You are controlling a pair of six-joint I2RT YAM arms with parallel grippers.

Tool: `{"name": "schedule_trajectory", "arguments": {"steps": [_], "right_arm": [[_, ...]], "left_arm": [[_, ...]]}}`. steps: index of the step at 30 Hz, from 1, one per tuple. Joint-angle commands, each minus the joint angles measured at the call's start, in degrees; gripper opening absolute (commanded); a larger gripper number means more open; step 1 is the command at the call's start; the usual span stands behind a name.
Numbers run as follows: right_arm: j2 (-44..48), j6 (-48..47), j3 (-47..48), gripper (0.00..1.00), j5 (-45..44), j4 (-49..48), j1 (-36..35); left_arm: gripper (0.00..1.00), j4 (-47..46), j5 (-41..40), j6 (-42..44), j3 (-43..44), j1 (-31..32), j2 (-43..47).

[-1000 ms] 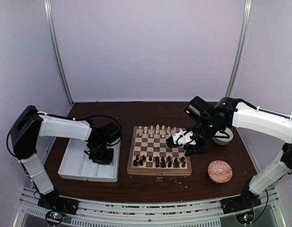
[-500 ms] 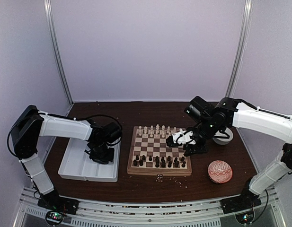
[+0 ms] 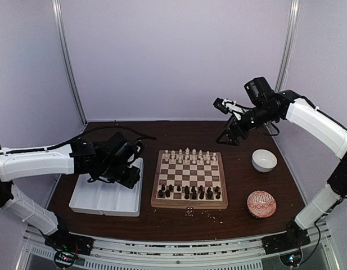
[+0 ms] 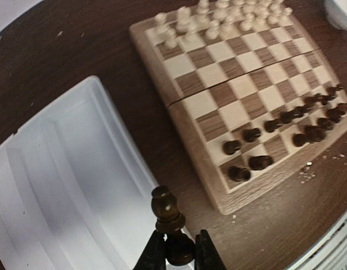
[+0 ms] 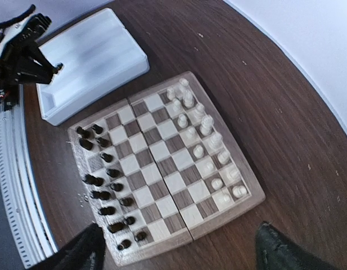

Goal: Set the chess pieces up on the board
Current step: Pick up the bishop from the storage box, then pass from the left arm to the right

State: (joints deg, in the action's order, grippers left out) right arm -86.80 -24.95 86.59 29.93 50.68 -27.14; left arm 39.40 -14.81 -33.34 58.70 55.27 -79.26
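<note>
One dark chess piece is clamped in the left tool over the tray's right edge. Right tool, fingers wide apart, hangs above the surface's far right. Cream pieces line the board's far edge, dark pieces its near edge.

loc: lab cell | evid: white walls, alu posts, base rail

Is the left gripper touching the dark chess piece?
Touching. In the left wrist view, the left gripper clamps the dark chess piece at its base.
</note>
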Motion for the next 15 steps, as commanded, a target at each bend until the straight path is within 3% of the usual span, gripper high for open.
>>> {"name": "schedule_trajectory", "arguments": {"steps": [1, 5, 9, 15], "right_arm": [[-7.77, 7.26, 5.6, 0.79, 22.46, 3.63, -0.52], [-13.6, 10.67, 10.34, 0.68, 32.0, 6.98, -3.12], [-17.17, 9.14, 13.16, 0.67, 32.61, 11.36, -7.75], [-20.85, 11.78, 14.53, 0.67, 31.46, 10.16, -11.99]], "left_arm": [[0.09, -16.49, 5.49, 8.86, -3.63, 3.48, 4.26], [0.09, -22.64, 9.6, 11.98, -2.55, 6.06, 3.07], [0.09, -23.36, 11.19, 13.97, 0.43, 7.67, -0.17], [0.09, -25.0, 12.85, 14.93, 3.38, 9.22, -2.19]]}}
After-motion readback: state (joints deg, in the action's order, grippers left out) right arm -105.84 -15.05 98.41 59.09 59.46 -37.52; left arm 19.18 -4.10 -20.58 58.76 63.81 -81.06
